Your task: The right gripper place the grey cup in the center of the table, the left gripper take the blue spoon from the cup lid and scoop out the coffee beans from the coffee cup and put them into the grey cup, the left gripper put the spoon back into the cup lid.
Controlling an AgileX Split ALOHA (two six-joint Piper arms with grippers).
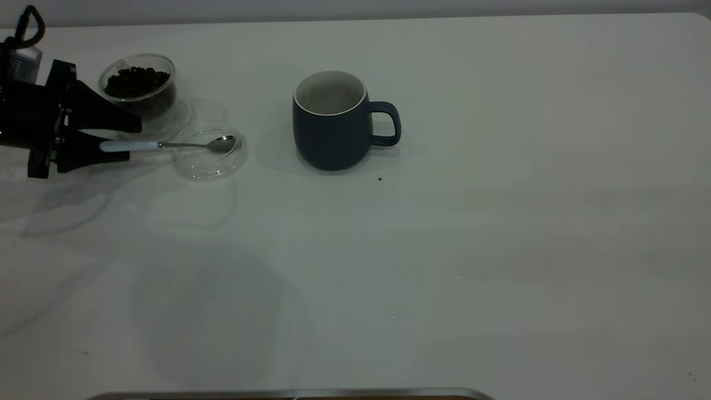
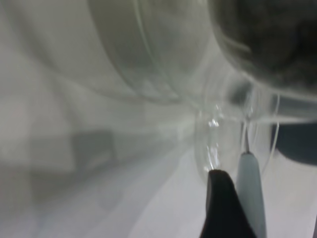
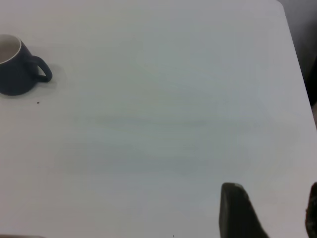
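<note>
The grey cup [image 1: 330, 133] stands upright near the table's [image 1: 500, 222] middle, handle to the right; it also shows in the right wrist view [image 3: 15, 74]. The coffee cup [image 1: 139, 91] with coffee beans [image 1: 136, 82] stands at the far left. The cup lid [image 1: 208, 161] lies in front of it. The blue spoon [image 1: 166, 145] rests with its bowl in the lid. My left gripper [image 1: 132, 140] is open, with its fingers on either side of the spoon's handle [image 2: 250, 193]. My right gripper [image 3: 275, 213] is open and empty, far to the right of the grey cup.
A small dark speck [image 1: 380, 179] lies on the table just in front of the grey cup's handle. A metal edge [image 1: 289, 394] runs along the table's near side.
</note>
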